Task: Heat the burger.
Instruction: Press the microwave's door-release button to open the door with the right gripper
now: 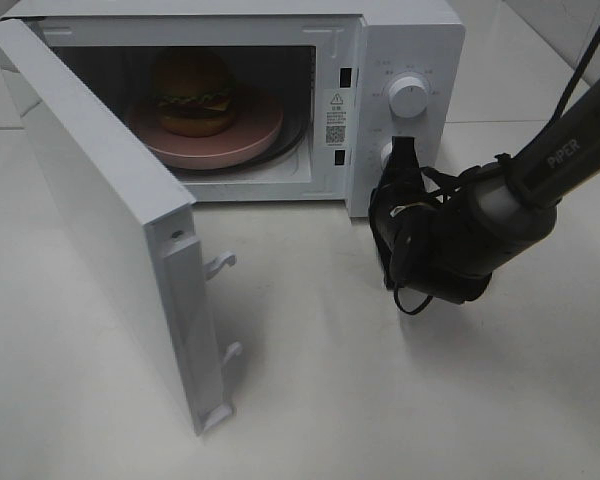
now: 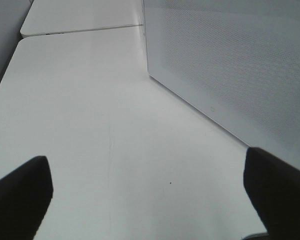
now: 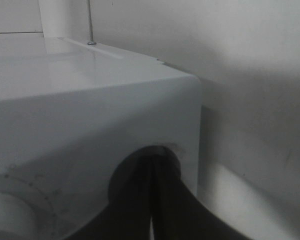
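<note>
A: From the high camera, where was the burger (image 1: 192, 92)?

B: On the pink plate (image 1: 250, 140) inside the microwave (image 1: 410, 40). The door (image 1: 90, 200) stood swung wide toward the front left, over the white table (image 1: 380, 400).

A: And the arms?

B: Only the right one was in view. The right gripper (image 1: 402, 160) pointed at the control panel, just below the upper knob (image 1: 409, 96), with its tip covering most of the lower knob (image 1: 387, 153). Its jaws looked pinched together.

A: What about the left wrist camera?

B: The left gripper (image 2: 150, 195) hung over bare table (image 2: 80, 100) with nothing in it. Its two dark fingers (image 2: 20, 195) were spread far apart at the edges of the picture. A white dotted panel (image 2: 230, 60) stood close by. The burger wasn't visible there.

A: And the right wrist camera?

B: The right gripper (image 3: 152, 170) had its fingers pressed together, with no gap and nothing between them, and their tips were against the microwave (image 3: 90, 110) front. A white dial (image 3: 7, 215) sat just beside them. I couldn't tell whether the tips were actually turning or gripping anything. The burger wasn't in that picture either.
</note>
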